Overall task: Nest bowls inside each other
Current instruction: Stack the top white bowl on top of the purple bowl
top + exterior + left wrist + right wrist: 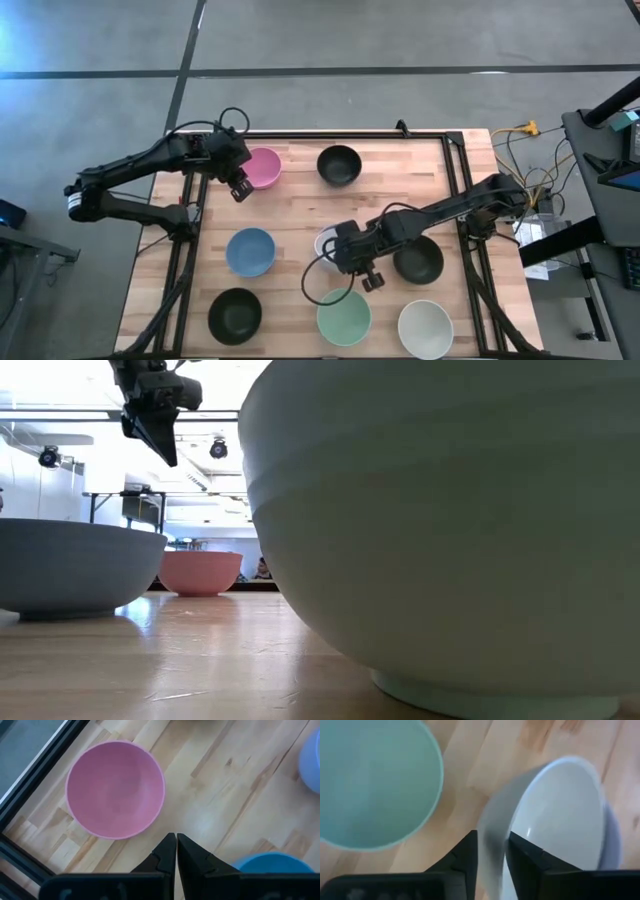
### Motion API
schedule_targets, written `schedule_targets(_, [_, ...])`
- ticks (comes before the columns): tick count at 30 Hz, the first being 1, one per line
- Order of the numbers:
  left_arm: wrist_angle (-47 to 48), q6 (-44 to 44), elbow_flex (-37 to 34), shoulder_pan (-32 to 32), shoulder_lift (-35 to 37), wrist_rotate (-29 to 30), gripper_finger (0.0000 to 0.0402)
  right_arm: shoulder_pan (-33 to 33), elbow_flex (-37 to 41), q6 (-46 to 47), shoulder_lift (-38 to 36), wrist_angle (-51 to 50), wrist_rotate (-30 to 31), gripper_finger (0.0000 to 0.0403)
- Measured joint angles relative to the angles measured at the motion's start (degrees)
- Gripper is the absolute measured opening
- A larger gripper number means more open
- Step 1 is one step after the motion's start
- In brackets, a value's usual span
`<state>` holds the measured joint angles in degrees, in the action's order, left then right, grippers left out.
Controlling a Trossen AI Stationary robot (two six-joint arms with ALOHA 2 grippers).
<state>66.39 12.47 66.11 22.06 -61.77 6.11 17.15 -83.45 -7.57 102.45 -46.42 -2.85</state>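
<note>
The left gripper [240,186] [176,840] is shut and hovers off the table beside the pink bowl [264,167] [115,790]; the low view shows the left gripper [160,438] raised in the air. The right gripper [342,262] [492,837] is at mid-table, shut on a white bowl [325,240] [560,815]. That white bowl sits tilted in a lavender bowl [616,837]. The mint green bowl [344,316] [375,780] rests on its base just nearside of the right gripper. My right gripper holds the white bowl by its rim [492,822], on the side facing the mint green bowl. One finger [527,855] is inside the bowl and one finger [465,855] outside, coming from above. The bowl is tilted, over the lavender bowl.
Other bowls stand apart on the wooden table: blue [250,252], black [339,165] at the far edge, black [235,313] at near left, black [418,258] under the right arm, white [425,328] at near right. A dark frame [455,150] borders the table.
</note>
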Motion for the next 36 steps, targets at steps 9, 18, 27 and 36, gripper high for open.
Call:
schedule_targets(9, [0.0,-1.4,0.0,0.0,-1.1,0.0,0.0,-1.3,-0.7,0.1,0.0,-1.5,-0.1,0.0014])
schedule_targets(18, [0.0,-1.4,0.0,0.0,-1.1,0.0,0.0,-1.0,-0.5,-3.0,0.0,-1.5,1.4,0.001])
schedule_targets(27, [0.0,-1.3,0.0,0.0,-1.1,0.1,0.0,-1.0,0.4,-6.4,0.0,-1.3,1.4,0.0009])
schedule_targets(36, [0.0,-1.2,0.0,0.0,-1.1,0.2,0.0,-0.7,3.0,-9.4,0.0,-0.8,1.0,0.0009])
